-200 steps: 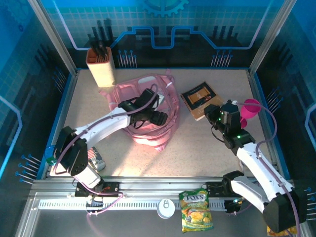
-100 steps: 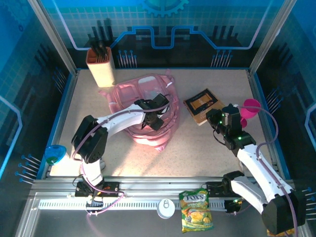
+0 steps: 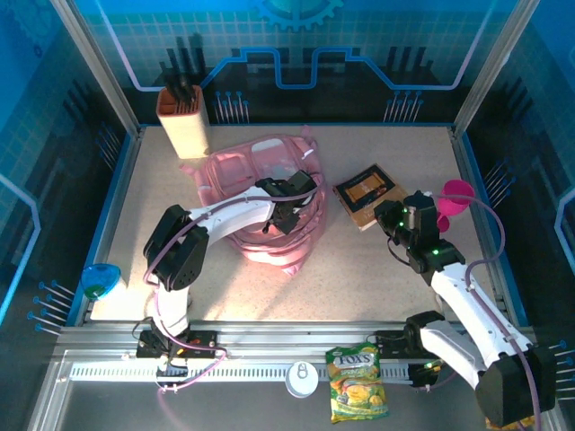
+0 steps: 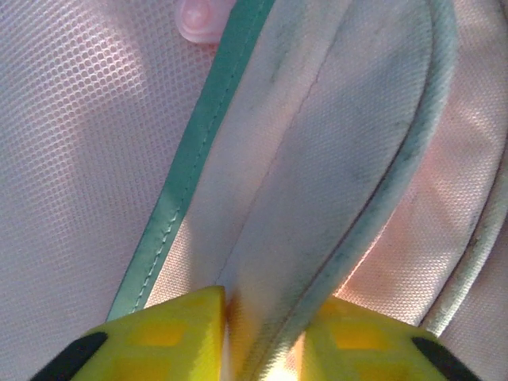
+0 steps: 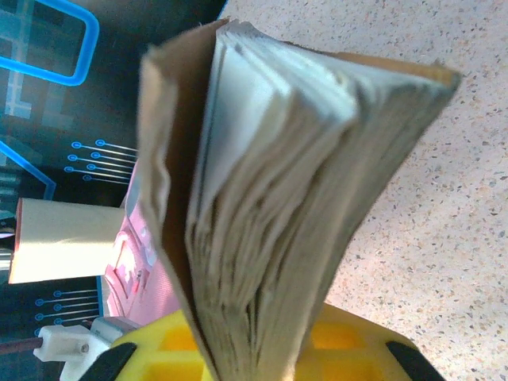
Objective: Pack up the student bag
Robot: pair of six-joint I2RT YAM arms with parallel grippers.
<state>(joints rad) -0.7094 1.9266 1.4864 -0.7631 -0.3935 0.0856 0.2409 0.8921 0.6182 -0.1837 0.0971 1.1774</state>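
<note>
student bag (image 3: 260, 171): pink, crumpled, left of centre on the table (image 3: 359, 269).
left gripper (image 3: 286, 208): down on the bag's top; seemingly pinching fabric, fingers hard to make out.
right gripper (image 3: 390, 213): clasping the near corner of a brown book (image 3: 367, 190), right of the bag.
periphery: tan holder (image 3: 184, 121), pink funnel (image 3: 456, 196), snack packet (image 3: 358, 384).

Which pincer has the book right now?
The right pincer, shut on the thick brown-covered book; the left pincer is closing on a fabric edge of the pink fabric backpack.
</note>
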